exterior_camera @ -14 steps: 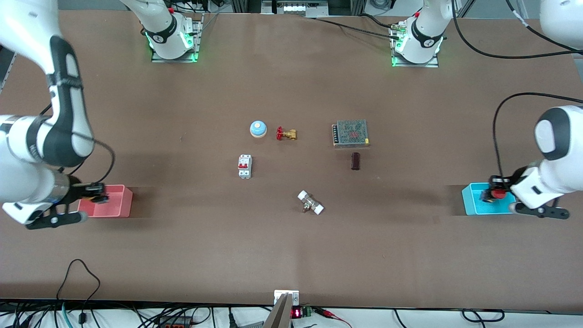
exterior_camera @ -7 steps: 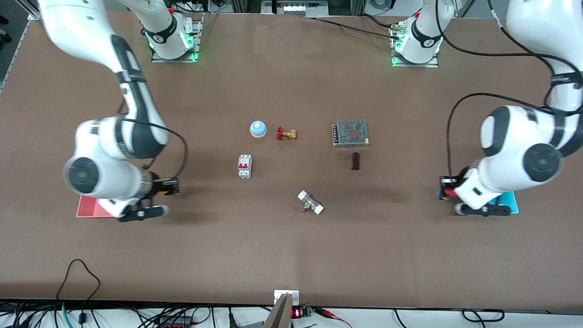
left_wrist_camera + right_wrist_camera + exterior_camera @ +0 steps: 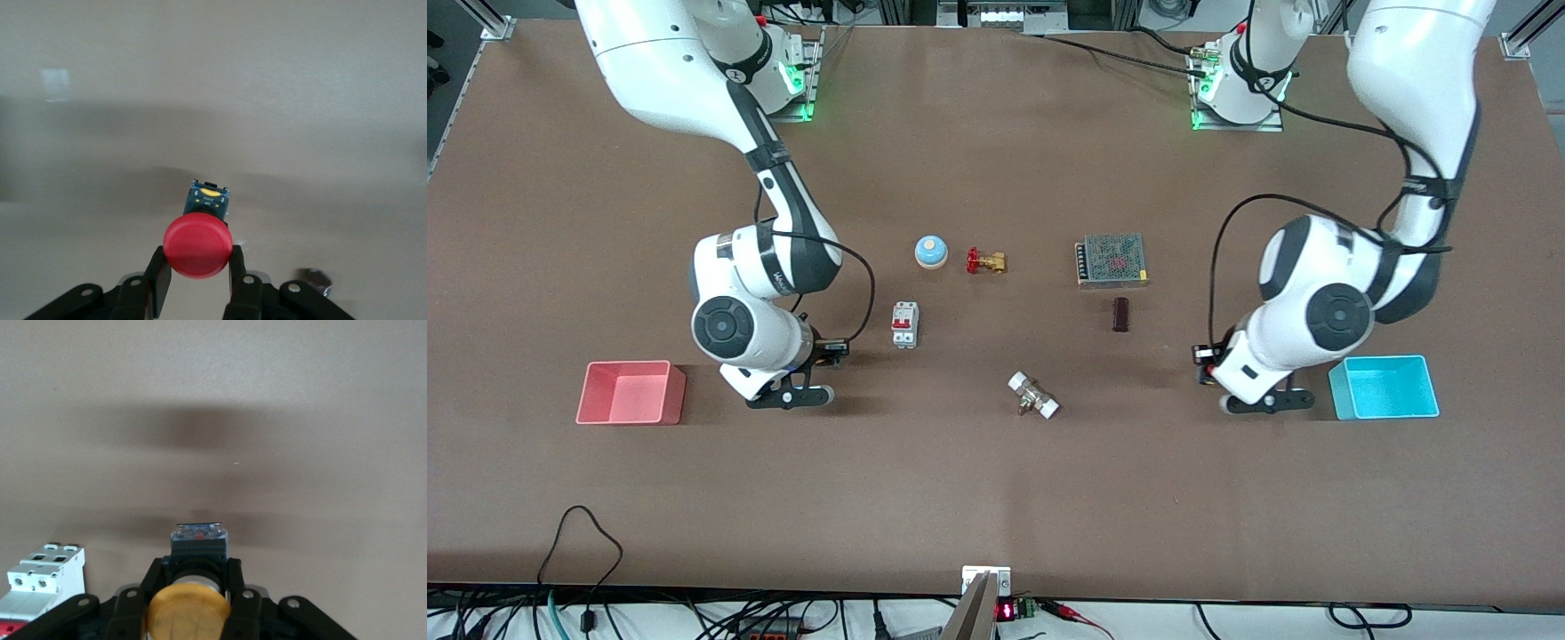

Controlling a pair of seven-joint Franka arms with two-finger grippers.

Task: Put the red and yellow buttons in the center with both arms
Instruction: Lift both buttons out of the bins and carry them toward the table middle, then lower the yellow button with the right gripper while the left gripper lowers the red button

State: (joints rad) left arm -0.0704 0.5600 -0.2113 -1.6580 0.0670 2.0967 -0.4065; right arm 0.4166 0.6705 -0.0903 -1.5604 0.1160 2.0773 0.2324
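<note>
- pink bin [image 3: 631, 392] on the desk [image 3: 996, 498], toward the right arm's end
- right gripper [image 3: 838, 349] up over bare desk between the pink bin and the white circuit breaker [image 3: 904, 324]; jaws clamped on the yellow button [image 3: 189, 612], black body between the fingers [image 3: 235, 587], cap toward the wrist camera; circuit breaker also shows at the edge of the right wrist view [image 3: 41, 575]
- blue dome with cream base [image 3: 930, 251] and brass valve with red handwheel [image 3: 985, 261] side by side, farther from the front camera than the breaker
- small fitting with white ends [image 3: 1033, 396] near the middle of the desk, nearer the front camera than the valve
- mesh-topped metal box [image 3: 1111, 260], dark small block [image 3: 1121, 315] just nearer the camera than it
- left gripper [image 3: 1202, 363] up over bare desk between the dark block and the cyan bin [image 3: 1384, 388]; jaws clamped on the red button [image 3: 198, 244], fingers [image 3: 159, 277] on both sides just under the cap
- cyan bin on the desk toward the left arm's end, just beside the left arm's wrist
</note>
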